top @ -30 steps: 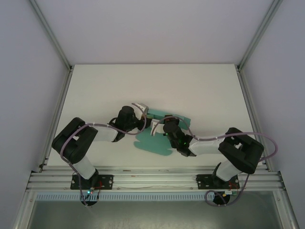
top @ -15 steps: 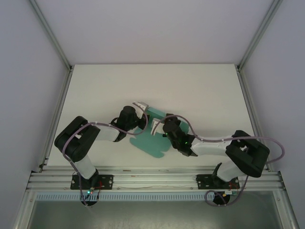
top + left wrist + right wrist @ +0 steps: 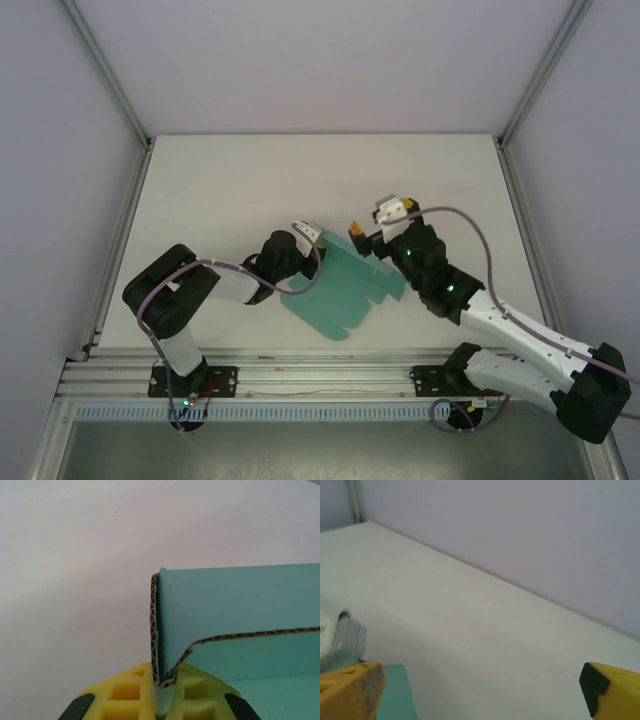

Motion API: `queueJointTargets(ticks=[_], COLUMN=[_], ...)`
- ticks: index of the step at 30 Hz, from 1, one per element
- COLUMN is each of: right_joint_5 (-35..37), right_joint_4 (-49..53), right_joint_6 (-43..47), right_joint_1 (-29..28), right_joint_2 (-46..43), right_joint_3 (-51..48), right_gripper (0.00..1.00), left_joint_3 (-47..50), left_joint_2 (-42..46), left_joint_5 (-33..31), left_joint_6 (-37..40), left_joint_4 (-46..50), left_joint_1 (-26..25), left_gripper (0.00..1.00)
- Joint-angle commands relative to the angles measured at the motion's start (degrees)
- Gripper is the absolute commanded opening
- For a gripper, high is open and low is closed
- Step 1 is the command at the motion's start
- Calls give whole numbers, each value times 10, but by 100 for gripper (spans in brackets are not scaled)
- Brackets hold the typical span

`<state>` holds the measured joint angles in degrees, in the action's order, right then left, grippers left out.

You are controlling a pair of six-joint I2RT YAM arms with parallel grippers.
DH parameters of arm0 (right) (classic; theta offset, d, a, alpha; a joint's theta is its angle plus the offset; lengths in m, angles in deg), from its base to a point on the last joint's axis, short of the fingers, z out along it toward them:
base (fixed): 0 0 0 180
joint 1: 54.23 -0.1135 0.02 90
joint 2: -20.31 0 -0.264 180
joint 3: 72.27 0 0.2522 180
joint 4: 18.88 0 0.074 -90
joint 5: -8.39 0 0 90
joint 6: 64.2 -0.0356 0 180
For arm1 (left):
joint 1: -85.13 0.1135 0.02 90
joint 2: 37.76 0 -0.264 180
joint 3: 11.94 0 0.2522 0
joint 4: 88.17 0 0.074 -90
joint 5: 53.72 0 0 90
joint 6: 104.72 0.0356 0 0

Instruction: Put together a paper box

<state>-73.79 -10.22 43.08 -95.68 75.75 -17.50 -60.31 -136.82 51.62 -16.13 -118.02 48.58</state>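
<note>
Since a second earlier, the right arm had swung off the paper box (image 3: 345, 290) toward the upper right of the top view and stretched out long across the lower right. Its right fingers (image 3: 392, 208) had gone from closed to spread wide. The left arm had slid a little to the right, and the teal sheet had shifted and turned with it.

The box lay on the white tabletop (image 3: 250, 180) near the centre of the top view, just below the middle. It was mostly a flat die-cut sheet, with its upper right edge lifted.

The left fingers (image 3: 303, 229) sat at that raised edge. From the left wrist, the yellow left fingers (image 3: 125, 692) were pressed together on a doubled-over fold of the card (image 3: 240, 600), its corrugated edge standing upright between them at the bottom centre of the frame.

From the right wrist, the right fingers (image 3: 350, 690) stood far apart in the two lower corners of the frame with bare tabletop between them. A corner of teal card (image 3: 395, 695) lay just beside the one at lower left. Whether it touched the card could not be told.
</note>
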Motion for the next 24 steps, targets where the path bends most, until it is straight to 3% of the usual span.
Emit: queueJointTargets(ticks=[1,7,21,24], right_joint_5=[-50,-51,-86,-104], right_joint_4=[131,197,204,213], right_joint_6=[-148,-122,-119,-120], right_joint_1=[27,34,37,36], right_joint_2=[52,173,342,362], right_joint_3=[69,138,138,133], right_gripper=[100,100,99,98], left_joint_3=[1,2,8,9], left_joint_2=[-11,-25,-48,-50], left_joint_5=[-29,-41,-74,-81], left_joint_6=[17,8,10,7], left_joint_4=[-31,-48,-60,-68], left_joint_1=[-20,-39,-60,-60], left_gripper=[5,5,6,13])
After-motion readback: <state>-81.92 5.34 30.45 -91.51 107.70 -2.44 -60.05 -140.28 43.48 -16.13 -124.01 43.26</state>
